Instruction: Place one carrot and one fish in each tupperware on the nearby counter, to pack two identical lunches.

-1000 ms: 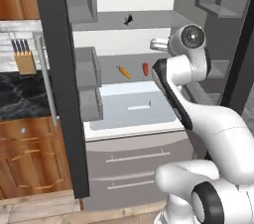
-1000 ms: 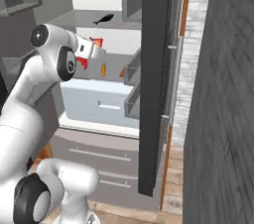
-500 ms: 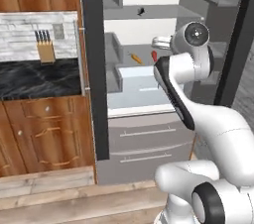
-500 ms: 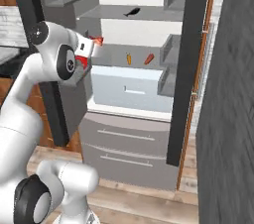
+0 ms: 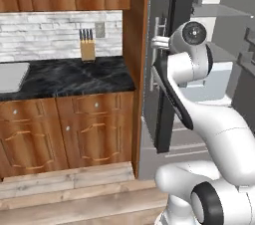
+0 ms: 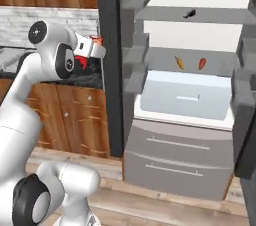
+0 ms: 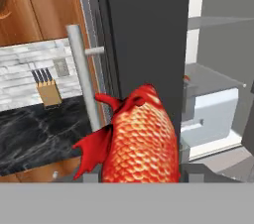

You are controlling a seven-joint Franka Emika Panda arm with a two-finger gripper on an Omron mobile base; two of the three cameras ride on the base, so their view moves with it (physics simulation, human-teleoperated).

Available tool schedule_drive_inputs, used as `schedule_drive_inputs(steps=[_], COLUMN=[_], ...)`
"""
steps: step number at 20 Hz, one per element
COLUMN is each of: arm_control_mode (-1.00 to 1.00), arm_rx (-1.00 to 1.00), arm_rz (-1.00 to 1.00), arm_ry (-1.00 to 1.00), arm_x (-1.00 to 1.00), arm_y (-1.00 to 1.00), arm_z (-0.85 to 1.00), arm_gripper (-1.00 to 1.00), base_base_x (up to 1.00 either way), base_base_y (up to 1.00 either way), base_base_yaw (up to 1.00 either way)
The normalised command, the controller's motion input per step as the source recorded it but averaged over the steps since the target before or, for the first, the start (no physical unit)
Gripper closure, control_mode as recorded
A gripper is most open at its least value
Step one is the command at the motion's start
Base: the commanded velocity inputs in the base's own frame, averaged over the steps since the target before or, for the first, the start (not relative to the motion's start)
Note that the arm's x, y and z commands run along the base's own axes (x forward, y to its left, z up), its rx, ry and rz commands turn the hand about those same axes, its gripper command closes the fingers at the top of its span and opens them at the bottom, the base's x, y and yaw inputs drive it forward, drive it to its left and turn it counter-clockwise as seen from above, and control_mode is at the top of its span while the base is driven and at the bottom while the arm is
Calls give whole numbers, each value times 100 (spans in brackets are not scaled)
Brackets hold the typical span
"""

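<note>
Our end effector (image 7: 141, 181) holds the red fish (image 7: 141, 139) (near the fridge door (image 7: 144, 34)), so we might bump it loose.

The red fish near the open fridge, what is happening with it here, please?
The white robot arm's fingers are shut on the bright red scaly fish, held up beside the dark fridge door. A small orange carrot, a small red item and a slim dark fish lie on the fridge shelves. The glossy black marble counter is to the left; a tray is partly visible on it.
</note>
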Motion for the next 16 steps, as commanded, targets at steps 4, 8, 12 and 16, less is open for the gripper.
schedule_drive_inputs(steps=[4,8,12,16], arm_control_mode=[100,100,100,100], arm_rx=[0,0,0,0], arm_rz=[0,0,0,0], arm_ry=[0,0,0,0], arm_x=[0,0,0,0], arm_y=[0,0,0,0], arm_z=[0,0,0,0], arm_gripper=[100,100,100,100], base_base_x=[-8,0,7,52], base_base_y=[100,100,100,100], base_base_yaw=[0,0,0,-2])
